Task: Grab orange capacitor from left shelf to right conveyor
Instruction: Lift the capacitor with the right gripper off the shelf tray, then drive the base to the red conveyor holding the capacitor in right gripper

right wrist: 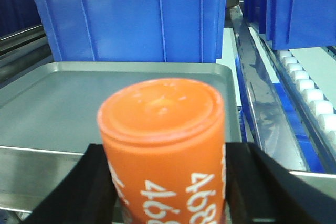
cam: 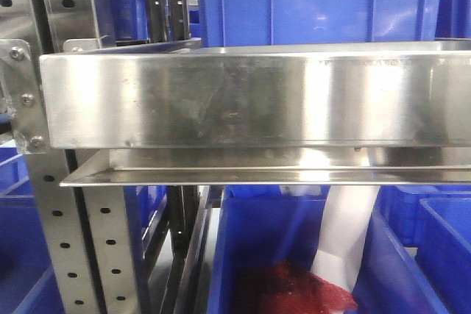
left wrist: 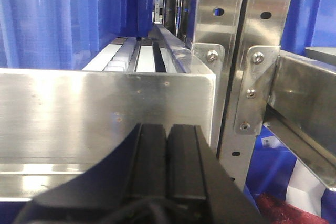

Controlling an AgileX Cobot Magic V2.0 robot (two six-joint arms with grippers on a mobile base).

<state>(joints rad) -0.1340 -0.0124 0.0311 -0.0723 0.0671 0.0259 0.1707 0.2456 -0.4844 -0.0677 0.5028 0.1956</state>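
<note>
The orange capacitor fills the lower middle of the right wrist view, standing upright with white "4680" print on its side. My right gripper is shut on it, one black finger on each side. It hangs just in front of the near rim of a shallow silver tray. The left shelf of brushed steel spans the front view, and blue bins show above its tall lip. My left gripper is shut with nothing in it, close to that shelf's lip. The right conveyor is at the right of the right wrist view.
Blue plastic bins stand behind the tray and around the shelf. Perforated steel uprights rise right of the left gripper. A white roller track runs at the right. A lower blue bin holds red material and a white sheet.
</note>
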